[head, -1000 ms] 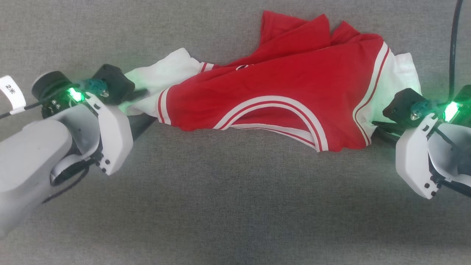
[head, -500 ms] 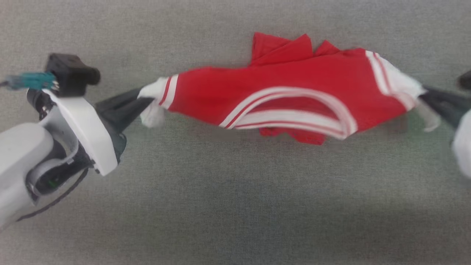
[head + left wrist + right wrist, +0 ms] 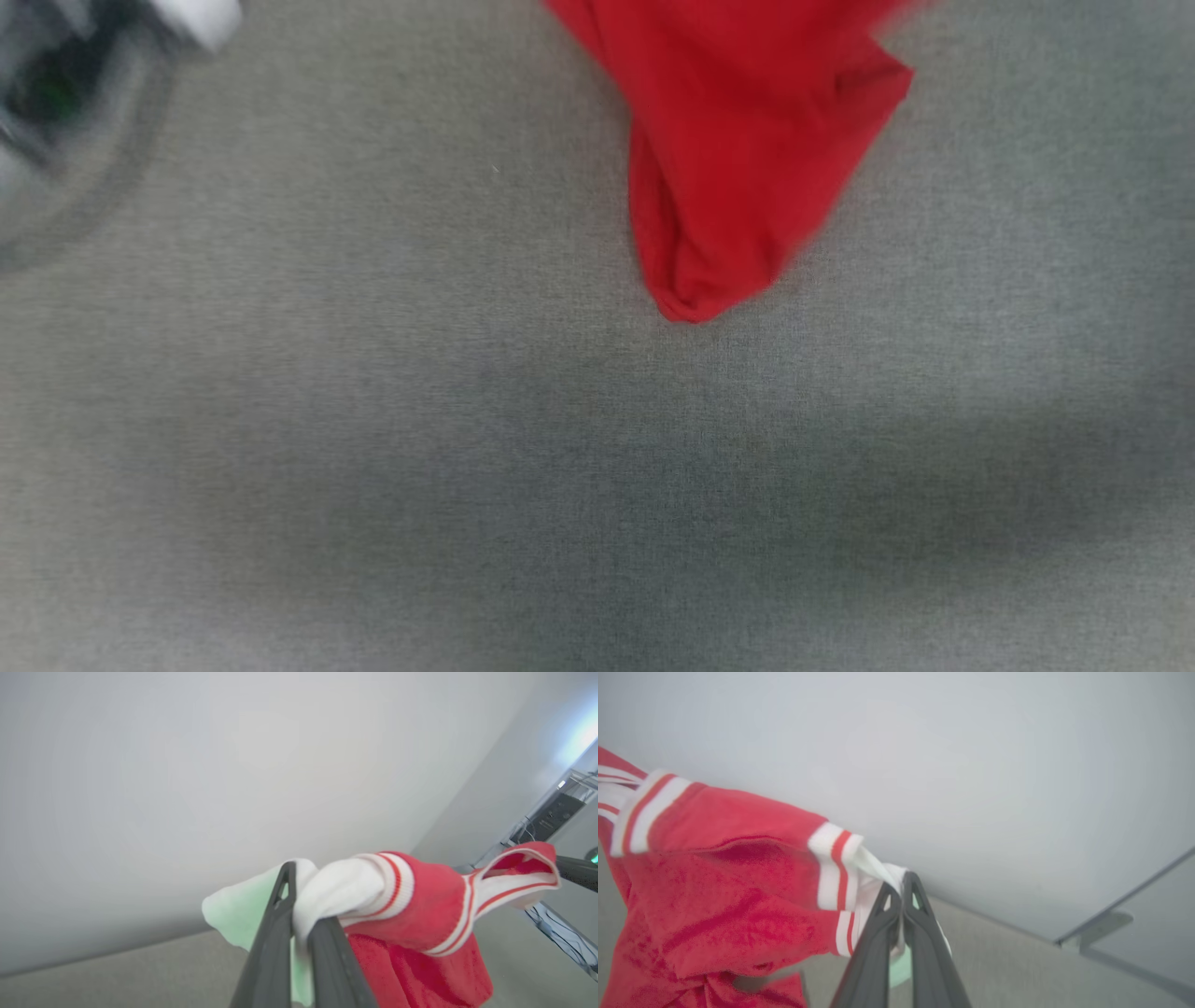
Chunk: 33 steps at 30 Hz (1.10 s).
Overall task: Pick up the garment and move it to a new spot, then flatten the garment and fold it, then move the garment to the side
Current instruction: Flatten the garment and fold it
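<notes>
The red garment (image 3: pixel 738 140) hangs down from the top edge of the head view, its lowest fold just above the grey surface. In the left wrist view my left gripper (image 3: pixel 301 896) is shut on a white sleeve end of the garment (image 3: pixel 420 905), which stretches away to the right toward the dark fingers of my right gripper (image 3: pixel 577 870). My right gripper (image 3: pixel 900 886) is shut on the other white, red-striped sleeve end of the garment (image 3: pixel 728 868), whose body sags to the left. A blurred part of my left arm (image 3: pixel 56 75) shows at the head view's top left.
A grey fabric surface (image 3: pixel 373 420) spreads below the hanging cloth. A pale wall (image 3: pixel 187 788) stands behind. A metal rack with cables (image 3: pixel 551 816) stands at the far right of the left wrist view, and a grey ledge (image 3: pixel 1106 924) shows in the right wrist view.
My left gripper has shut on the white sleeve. Both arms have lifted the garment off the surface, so it now hangs between them. The garment has shifted in the head view as well.
</notes>
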{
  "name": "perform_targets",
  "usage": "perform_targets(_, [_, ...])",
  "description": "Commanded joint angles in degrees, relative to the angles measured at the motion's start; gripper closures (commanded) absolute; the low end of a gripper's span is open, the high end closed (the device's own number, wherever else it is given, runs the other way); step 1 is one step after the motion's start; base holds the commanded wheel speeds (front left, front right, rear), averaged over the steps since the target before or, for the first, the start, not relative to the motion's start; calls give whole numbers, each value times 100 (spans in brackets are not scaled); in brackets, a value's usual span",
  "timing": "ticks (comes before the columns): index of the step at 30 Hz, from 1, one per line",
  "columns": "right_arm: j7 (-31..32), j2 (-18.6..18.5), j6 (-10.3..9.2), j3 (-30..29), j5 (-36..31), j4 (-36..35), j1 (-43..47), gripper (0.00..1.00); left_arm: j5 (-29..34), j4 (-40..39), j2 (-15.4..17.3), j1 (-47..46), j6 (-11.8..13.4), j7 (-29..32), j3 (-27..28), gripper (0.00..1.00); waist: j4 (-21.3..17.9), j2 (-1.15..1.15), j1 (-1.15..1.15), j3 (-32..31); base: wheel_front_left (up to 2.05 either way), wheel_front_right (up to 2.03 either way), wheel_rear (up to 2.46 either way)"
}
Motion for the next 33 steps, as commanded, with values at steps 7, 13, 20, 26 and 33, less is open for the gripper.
perform_targets(7, [-1319, 1026, -11, -623, -887, 1841, -2535, 100, -66, 1791, -526, -1740, -10, -538, 944, 100, -192, 0, 0, 325, 0, 0, 0])
perform_targets(13, [-2048, 1324, -16, -698, -1330, 2912, -3569, 100, 47, 2173, -687, -2338, 4, -676, 1496, 100, -239, 0, 0, 150, 0, 0, 0])
perform_targets(20, [-1822, 1099, -14, -154, -718, 3116, -2732, 100, -87, 1165, -314, -989, 3, -476, 1115, 100, -265, 0, 0, -70, 0, 0, 0])
perform_targets(26, [-1242, 670, -14, 128, 84, 2435, -881, 100, -526, -122, 283, 1202, 3, -462, 613, 100, -281, 0, 0, -239, 0, 0, 0])
perform_targets(33, [-517, 116, -12, -192, 1147, 1127, 1756, 100, -983, -1476, 680, 3431, -4, -605, 471, 100, -268, 0, 0, -501, 0, 0, 0])
